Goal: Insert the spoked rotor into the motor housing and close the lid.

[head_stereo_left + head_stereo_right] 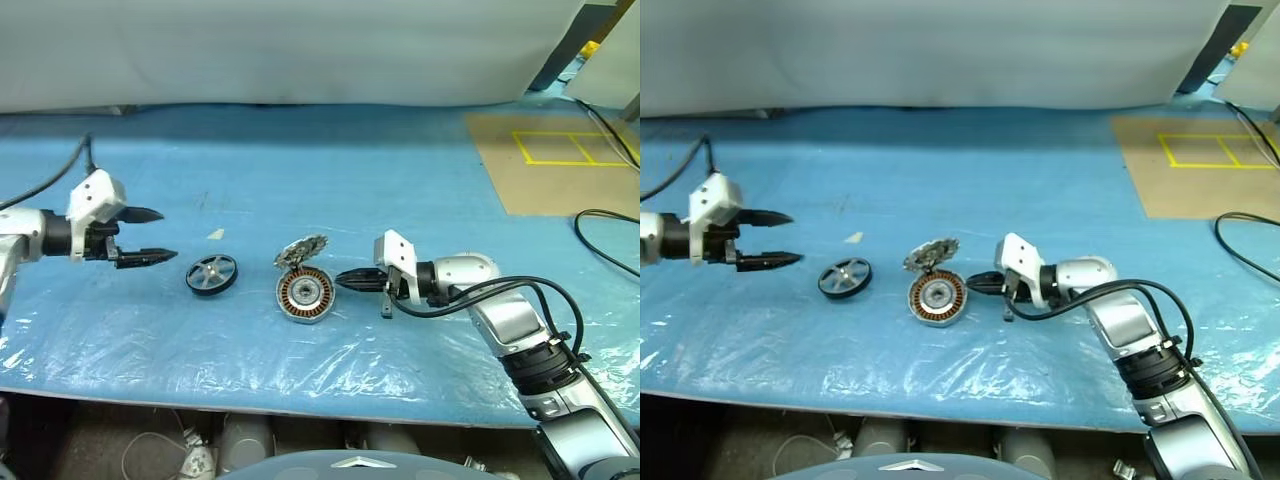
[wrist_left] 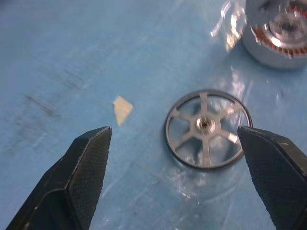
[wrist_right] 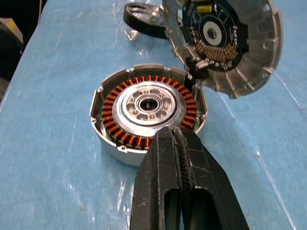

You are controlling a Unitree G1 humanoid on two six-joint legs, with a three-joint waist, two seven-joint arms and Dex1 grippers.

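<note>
Surface: a blue plastic sheet (image 1: 300, 170), wrinkled and glossy, covered the work table; a small pale scrap (image 1: 216, 235) lay on it.
Room: a white drape (image 1: 280, 50) hung behind the table; a brown board with yellow tape lines (image 1: 565, 155) lay at the far right, with a black cable (image 1: 605, 240) looping beside it.
Left arm: it reached in from the left edge, its forearm roughly level, pointing across the table toward the parts.
Left gripper (image 1: 148, 236): its two black fingers stood spread wide, holding nothing, above the sheet.
Spoked rotor (image 1: 212, 274): it lay flat on the sheet just ahead of the left fingertips, apart from them; in the left wrist view it sat between the two spread fingers (image 2: 86, 163), nearer the one on the housing's side, and beyond their tips.
Right arm: it came from the lower right, bent at the elbow, with the wrist turned so the gripper pointed leftward at the housing.
Right gripper (image 1: 347, 280): its fingers were pressed together, pinching nothing; the tips sat right at the housing's near rim, though contact could not be told.
Motor housing (image 1: 304, 295): it sat open-face up just ahead of the right fingertips, copper windings ringing a silver centre.
Lid (image 1: 302, 250): it stood tilted up at the housing's far edge, beyond the right fingertips, its inner side with a circuit board facing the right wrist camera.
</note>
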